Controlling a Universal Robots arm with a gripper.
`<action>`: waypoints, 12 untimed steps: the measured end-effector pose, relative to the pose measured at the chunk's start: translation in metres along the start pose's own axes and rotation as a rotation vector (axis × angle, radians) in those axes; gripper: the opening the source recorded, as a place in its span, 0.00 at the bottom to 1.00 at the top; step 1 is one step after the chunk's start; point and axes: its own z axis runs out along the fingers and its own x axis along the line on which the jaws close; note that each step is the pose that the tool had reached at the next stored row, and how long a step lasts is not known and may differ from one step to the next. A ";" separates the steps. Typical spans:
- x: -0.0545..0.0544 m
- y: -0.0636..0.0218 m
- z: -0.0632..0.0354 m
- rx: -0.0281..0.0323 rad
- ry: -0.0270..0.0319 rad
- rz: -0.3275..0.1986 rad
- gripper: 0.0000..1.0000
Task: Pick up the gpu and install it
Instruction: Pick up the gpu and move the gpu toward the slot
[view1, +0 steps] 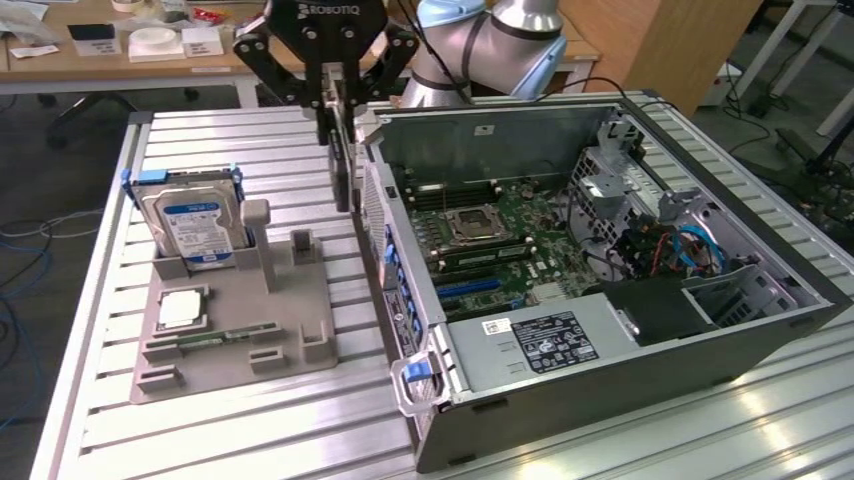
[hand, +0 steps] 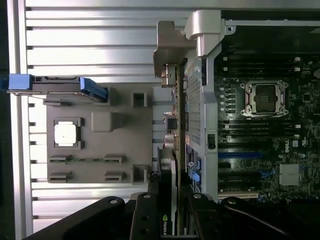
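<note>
Open computer case (view1: 494, 140) lies on my bench; between it and the grey parts tray (view1: 287, 320), the gripper (view1: 336, 118) is clamped on the gpu (view1: 343, 175), held upright, seemingly just outside the case wall.

Narrow gap at the case wall, open board beyond

The dark flat gpu card (view1: 343, 175), clamped in the black gripper (view1: 342, 120), hangs just beside the perforated wall of the open grey metal computer case (view1: 379, 215). The post-studded grey plastic tray (view1: 287, 310) and upright silver hard drive (view1: 196, 225) stand opposite. The green motherboard (view1: 521, 225) lies uncovered, and the ribbed aluminium table (view1: 240, 430) is bare along its foreground edge.
</note>
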 end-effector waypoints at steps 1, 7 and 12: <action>-0.004 0.0002 0.0001 -0.0002 -0.0001 0.000 0.27; -0.026 0.0010 0.0006 -0.0027 0.0001 0.000 0.27; -0.044 0.0016 0.0011 -0.0041 0.0001 0.000 0.27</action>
